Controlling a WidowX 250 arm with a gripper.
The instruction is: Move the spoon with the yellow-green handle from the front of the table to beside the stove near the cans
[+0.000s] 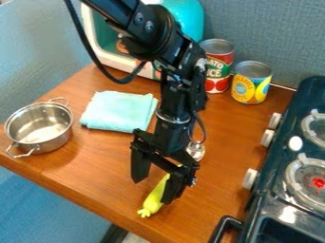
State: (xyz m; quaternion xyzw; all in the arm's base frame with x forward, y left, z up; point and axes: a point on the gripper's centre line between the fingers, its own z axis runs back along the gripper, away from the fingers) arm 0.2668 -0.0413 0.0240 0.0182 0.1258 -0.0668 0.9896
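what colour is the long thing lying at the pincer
The long thing at the pincer is bright yellow-green, best seen in the camera view.

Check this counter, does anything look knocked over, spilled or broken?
Nothing stands out. The pot, red can and yellow can stand upright, the blue cloth lies folded, and I see no spill or damage by the yellow object near the gripper.

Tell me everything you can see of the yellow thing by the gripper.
The yellow thing is long and slim, slightly greenish, with a knobby near end; its material is unclear. It lies slanted on the brown tabletop, at the open jaws of the gripper. One jaw partly hides it, so I can't tell whether they touch, or whether it joins the shiny piece behind.
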